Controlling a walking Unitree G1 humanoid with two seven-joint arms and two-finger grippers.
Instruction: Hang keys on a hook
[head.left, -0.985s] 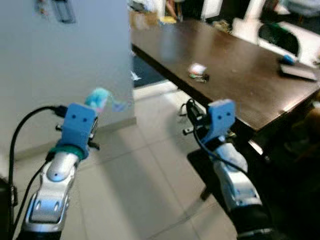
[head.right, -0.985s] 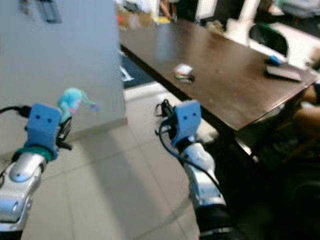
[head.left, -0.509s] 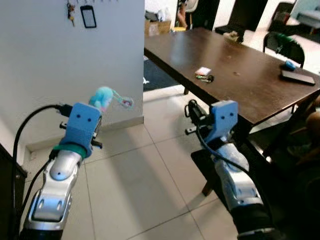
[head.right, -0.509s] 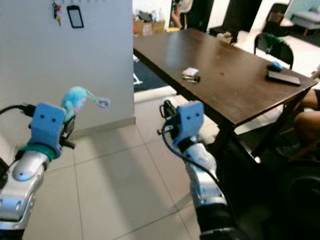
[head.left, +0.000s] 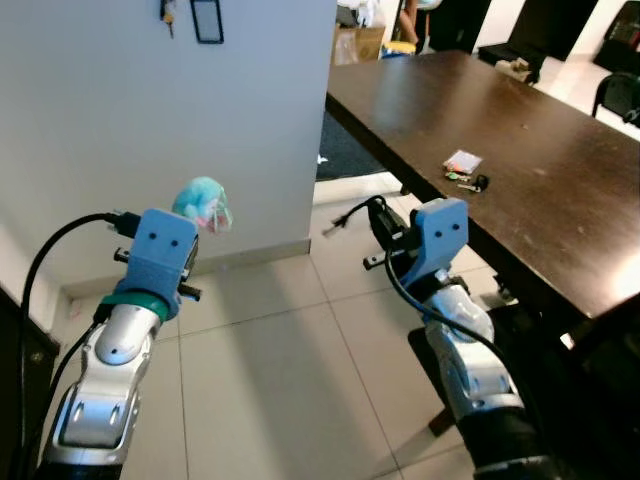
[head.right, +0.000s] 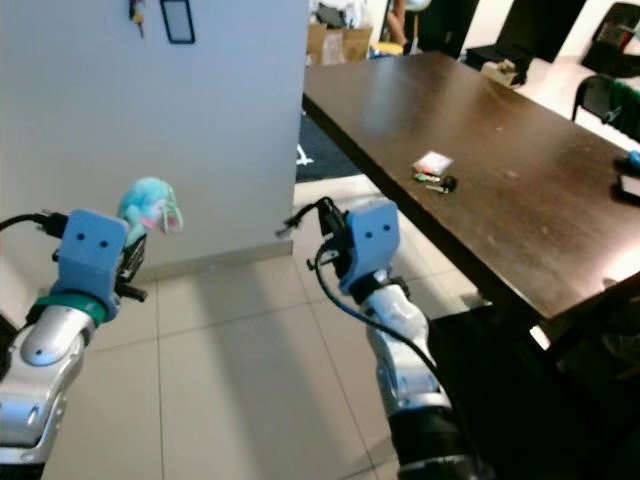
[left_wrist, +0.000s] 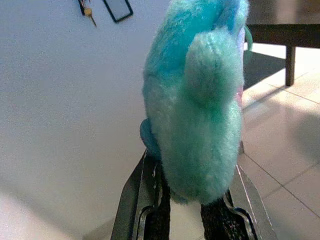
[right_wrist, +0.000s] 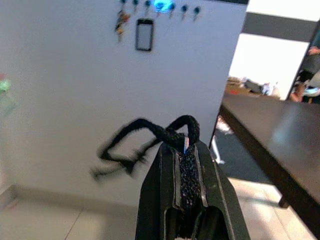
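Note:
A fluffy turquoise plush keychain (head.left: 203, 203) sits clamped in my left gripper (head.left: 193, 238), raised at chest height before the white wall (head.left: 90, 130). In the left wrist view the plush (left_wrist: 200, 110) bulges between the two black fingers (left_wrist: 150, 200). My right gripper (right_wrist: 183, 150) is shut on a thin black cord (right_wrist: 135, 130) that loops out past its tips; the cord (head.left: 345, 214) shows in the head view too. High on the wall runs a row of hooks (right_wrist: 165, 7), with a bunch of keys (right_wrist: 120, 22) and a black-framed tag (right_wrist: 144, 34) hanging there.
A long dark wooden table (head.left: 520, 130) stretches along my right, with a small card and keys (head.left: 463, 170) lying on it. Pale floor tiles (head.left: 290, 380) spread between me and the wall. A dark cabinet edge (head.left: 15, 340) stands at my far left.
The camera has swung, bringing the wall closer to centre. The plush's ring, sticking out to the right before, has swung in against it. The black cord now sticks out from the right gripper.

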